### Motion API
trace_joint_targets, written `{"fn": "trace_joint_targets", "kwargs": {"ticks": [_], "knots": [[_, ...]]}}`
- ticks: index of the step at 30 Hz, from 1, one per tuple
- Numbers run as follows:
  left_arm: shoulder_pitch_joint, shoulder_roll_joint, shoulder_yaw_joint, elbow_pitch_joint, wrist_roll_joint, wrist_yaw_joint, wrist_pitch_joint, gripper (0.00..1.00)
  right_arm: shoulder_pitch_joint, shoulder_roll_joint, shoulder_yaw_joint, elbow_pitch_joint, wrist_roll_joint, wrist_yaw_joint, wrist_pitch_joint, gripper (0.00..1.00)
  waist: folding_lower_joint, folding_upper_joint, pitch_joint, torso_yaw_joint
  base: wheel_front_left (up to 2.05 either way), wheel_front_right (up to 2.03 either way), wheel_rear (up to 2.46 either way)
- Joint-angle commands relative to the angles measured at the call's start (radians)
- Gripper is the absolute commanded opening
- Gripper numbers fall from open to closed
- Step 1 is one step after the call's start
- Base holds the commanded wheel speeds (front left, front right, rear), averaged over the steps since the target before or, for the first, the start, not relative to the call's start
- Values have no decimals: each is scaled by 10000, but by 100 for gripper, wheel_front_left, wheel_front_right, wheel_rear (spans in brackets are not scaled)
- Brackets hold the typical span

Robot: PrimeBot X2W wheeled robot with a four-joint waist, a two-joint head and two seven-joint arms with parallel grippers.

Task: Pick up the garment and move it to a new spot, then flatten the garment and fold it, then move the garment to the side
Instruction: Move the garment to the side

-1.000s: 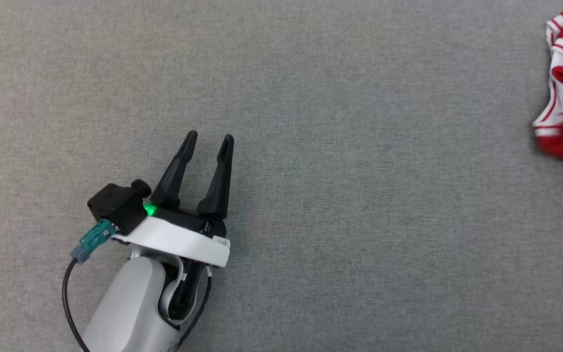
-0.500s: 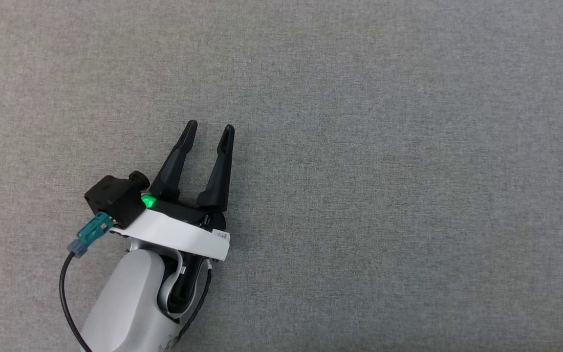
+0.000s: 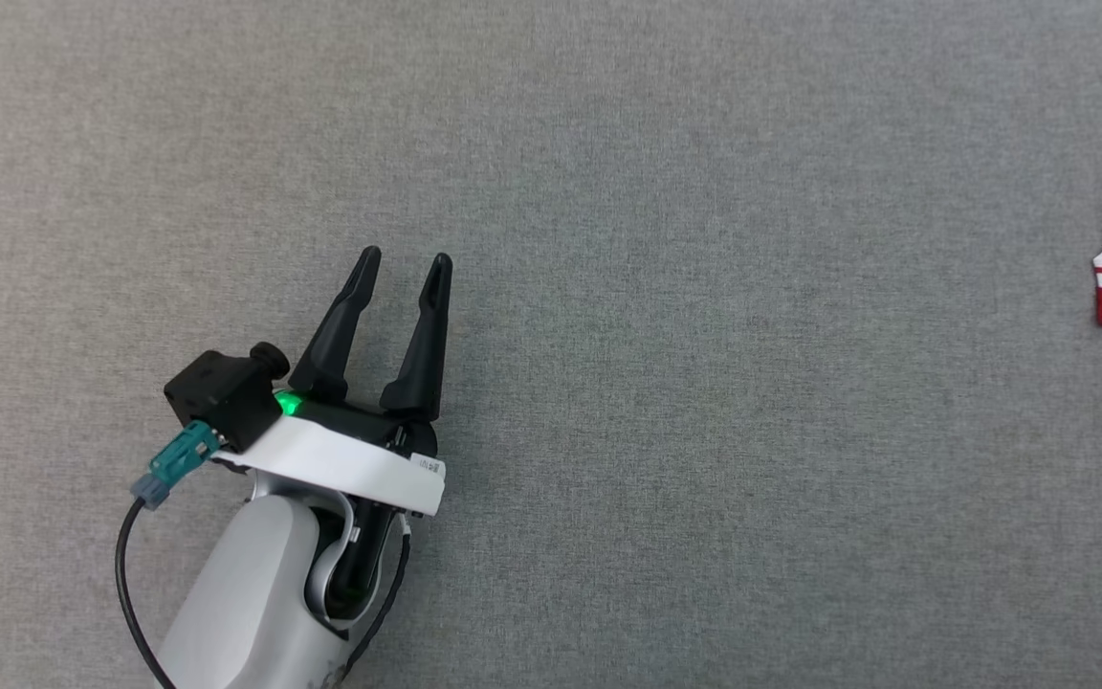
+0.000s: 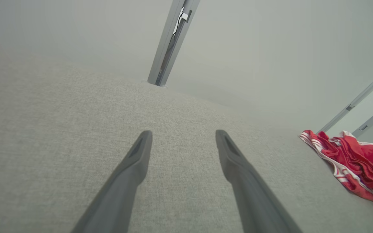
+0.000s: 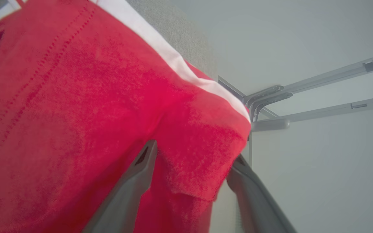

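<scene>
Left gripper (image 3: pixel 407 263) fingers spread, right gripper (image 5: pixel 194 150) fingers apart

Looks like a robot test lab, not a home: wide flat table (image 3: pixel 704 383) covered in grey woven cloth, bare pale walls (image 4: pixel 254 48), aluminium frame post (image 4: pixel 170 42) at table's far edge, 2 metal rails (image 5: pixel 335 69) beyond the table edge.

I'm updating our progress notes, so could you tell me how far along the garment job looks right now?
Done: nothing clearly; the garment lies bunched far to the robot's right on the grey surface, neither flat nor folded. In hand: the right gripper stands open with red cloth between its fingers, so no grip; the left gripper is open and empty. Left: flattening, folding, moving aside.
</scene>
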State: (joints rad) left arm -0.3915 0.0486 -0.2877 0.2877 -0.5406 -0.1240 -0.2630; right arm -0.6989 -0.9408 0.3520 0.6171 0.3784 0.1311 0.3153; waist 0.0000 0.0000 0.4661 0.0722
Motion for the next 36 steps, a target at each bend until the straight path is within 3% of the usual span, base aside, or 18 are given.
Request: {"fn": "trace_joint_targets", "kwargs": {"ticks": [1, 9, 14, 28, 36], "knots": [[160, 44, 51, -2, -48, -47, 0, 100, -113, -40, -32, -103, 5, -4, 97, 100, 0, 0, -153, 6, 0, 0, 0], [484, 49, 56, 61, -139, -10, 0, 100, -505, -322, 84, -658, -150, -3, 479, 100, 0, 0, -759, 72, 0, 0, 0], [869, 47, 157, 79, -70, 39, 0, 100, -782, 245, -32, -1065, 12, -3, -235, 100, 0, 0, -1406, 68, 0, 0, 0], [2199, 41, 1098, -14, 361, 182, 0, 100, 211, 3883, 24, -1902, -53, -3, -4947, 100, 0, 0, -3728, -270, 0, 0, 0], [2870, 38, 1386, -379, 438, 271, 0, 100, 1959, 6084, -1400, -2687, -599, -3, -5818, 100, 0, 0, -4436, -339, 0, 0, 0]]}}
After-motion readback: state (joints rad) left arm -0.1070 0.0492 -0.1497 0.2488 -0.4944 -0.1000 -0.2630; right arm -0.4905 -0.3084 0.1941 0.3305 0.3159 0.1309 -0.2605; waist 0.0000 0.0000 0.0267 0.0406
